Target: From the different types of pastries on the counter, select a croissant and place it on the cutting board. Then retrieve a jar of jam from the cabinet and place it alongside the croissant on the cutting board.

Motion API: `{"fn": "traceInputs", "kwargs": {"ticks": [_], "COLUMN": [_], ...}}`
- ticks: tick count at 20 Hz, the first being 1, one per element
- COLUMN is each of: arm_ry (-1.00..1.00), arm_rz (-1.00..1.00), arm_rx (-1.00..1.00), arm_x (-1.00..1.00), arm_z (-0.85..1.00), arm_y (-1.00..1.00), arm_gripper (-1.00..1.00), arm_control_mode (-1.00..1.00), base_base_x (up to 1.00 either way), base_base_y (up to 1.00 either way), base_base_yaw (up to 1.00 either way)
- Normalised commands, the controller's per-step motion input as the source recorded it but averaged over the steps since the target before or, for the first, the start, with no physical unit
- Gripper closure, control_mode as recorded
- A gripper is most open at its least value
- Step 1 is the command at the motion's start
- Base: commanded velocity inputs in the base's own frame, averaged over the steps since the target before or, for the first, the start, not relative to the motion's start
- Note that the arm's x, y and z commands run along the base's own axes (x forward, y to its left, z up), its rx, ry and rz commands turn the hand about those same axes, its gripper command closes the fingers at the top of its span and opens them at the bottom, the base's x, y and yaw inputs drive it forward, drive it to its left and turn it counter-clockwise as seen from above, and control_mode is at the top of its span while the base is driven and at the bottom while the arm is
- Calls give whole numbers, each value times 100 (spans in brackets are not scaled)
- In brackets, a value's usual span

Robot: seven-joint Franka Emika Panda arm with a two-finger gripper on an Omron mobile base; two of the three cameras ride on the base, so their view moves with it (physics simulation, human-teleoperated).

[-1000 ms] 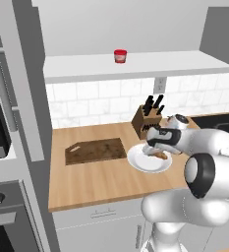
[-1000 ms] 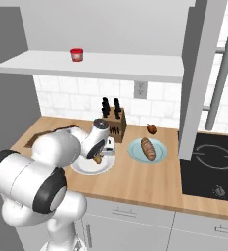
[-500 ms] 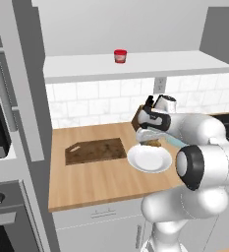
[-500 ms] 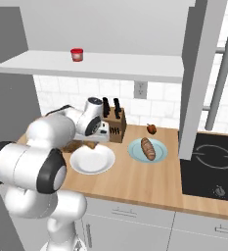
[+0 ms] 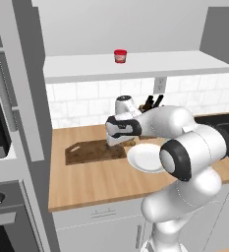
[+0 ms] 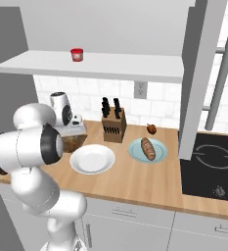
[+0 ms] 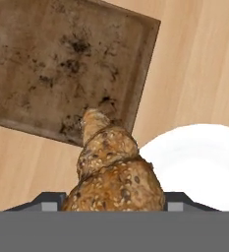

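Note:
A golden-brown croissant [image 7: 111,167] sits between the fingers of my gripper [image 7: 111,201], which is shut on it. Below it lie the near corner of the dark mottled cutting board [image 7: 52,64] and the bare counter [image 7: 194,74]. From the left base view, the gripper [image 5: 117,140] hangs just above the right end of the cutting board [image 5: 86,152]. The red jar of jam [image 5: 120,55] stands on the cabinet's white shelf [image 5: 160,66], also seen as the jar [image 6: 77,54] in the right base view.
An empty round white plate [image 6: 92,159] lies right of the board. A blue plate carries the oblong reddish pastry [image 6: 147,148], with the tiny dark red-topped pastry [image 6: 151,129] behind it. A knife block [image 6: 113,127] stands at the wall, and a black cooktop [image 6: 208,166] lies far right.
The arm has swung left from over the white plate to the right end of the cutting board, with the croissant in the gripper. The plate is now bare.

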Motion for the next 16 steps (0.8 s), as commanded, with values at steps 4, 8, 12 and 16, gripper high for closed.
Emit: {"fn": "traceInputs", "kwargs": {"ticks": [4,8,12,16], "arm_ry": [1,0,1,8], "arm_rz": [0,0,1,0], "arm_rx": [15,46,5,1], "arm_x": [11,20,10,14], "arm_z": [-1,-5,-10,-20], "arm_y": [11,31,28,92], "arm_gripper": [100,100,100,100], "arm_control_mode": [-100,-100,-100,-100], "base_base_x": [0,0,0,0], "base_base_y": [0,0,0,0], "base_base_yaw": [0,0,0,0]}}
